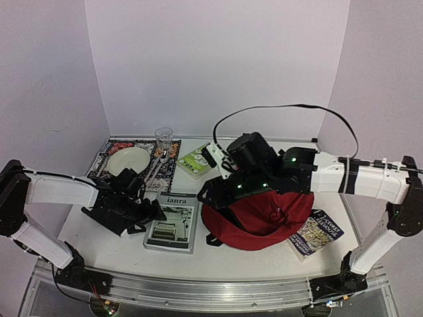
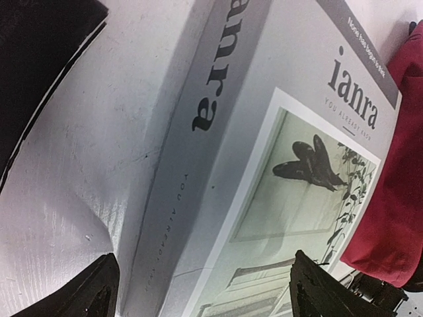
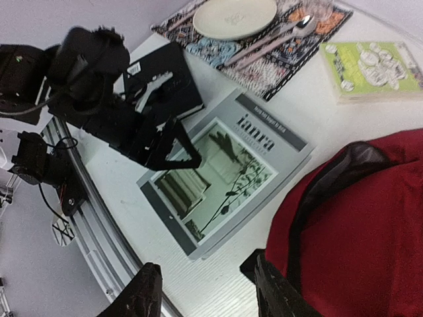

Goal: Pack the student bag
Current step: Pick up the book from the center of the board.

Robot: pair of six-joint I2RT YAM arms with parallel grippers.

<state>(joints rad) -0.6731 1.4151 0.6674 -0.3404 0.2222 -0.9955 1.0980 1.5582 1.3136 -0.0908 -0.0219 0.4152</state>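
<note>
The grey book is spanned by the released left gripper; the student bag lies just beyond, rightward.

Light: bright, even and diffuse from above; the pale matte walls take a faint lilac cast.
Shadows: soft-edged and weak on the white tabletop. In the left wrist view a grey band lies beside the spine of the grey-covered "ianra" book.
Focus: the overhead view is soft and grainy. The dark-red fabric backpack is blurred close to the right wrist lens.
Distortion: the metal rail along the table's edge bows in the right wrist view.
</note>
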